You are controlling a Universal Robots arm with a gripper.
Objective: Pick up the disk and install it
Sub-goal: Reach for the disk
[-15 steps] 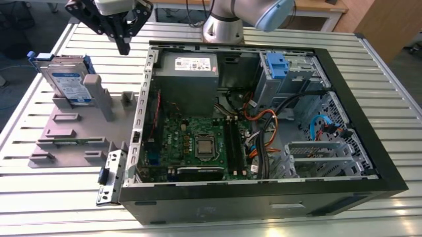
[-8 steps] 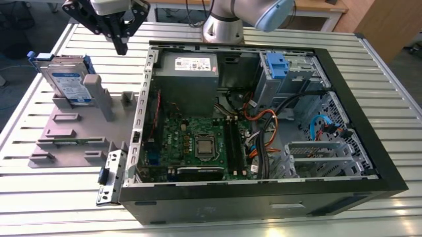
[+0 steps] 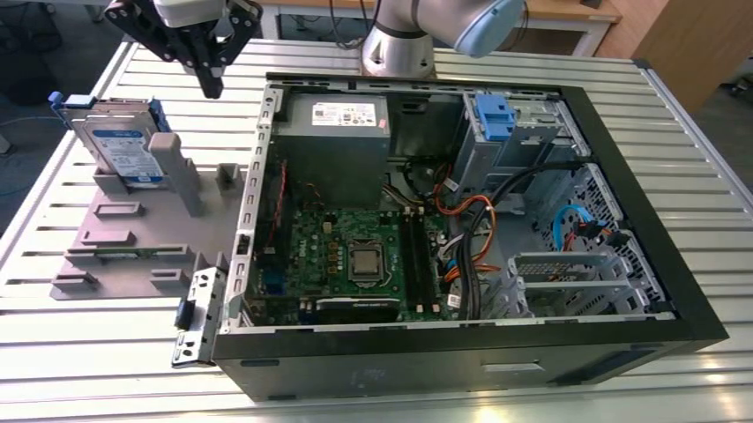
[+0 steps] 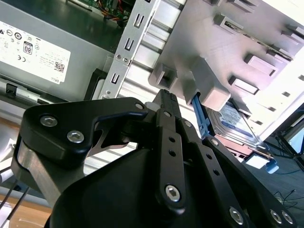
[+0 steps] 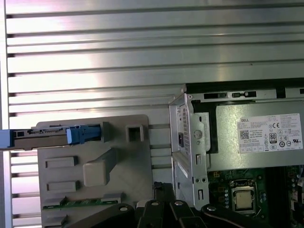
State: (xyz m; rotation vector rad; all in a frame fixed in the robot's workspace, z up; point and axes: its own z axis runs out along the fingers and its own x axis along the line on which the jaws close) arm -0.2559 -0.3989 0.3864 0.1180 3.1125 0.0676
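Bench (image 3: 671,106) of silver aluminium slats, dark grooves between them, spans nearly whole exterior view. Bright light glares off slats in pale bands, strongest in first wrist view. Dark grey floor (image 3: 48,53) beyond bench at exterior view's upper left, also past bench's edge on exterior view's right. Wooden panel (image 3: 689,40) stands at upper right corner. Behind bench, second table (image 3: 565,11) with wood-coloured top on white frame
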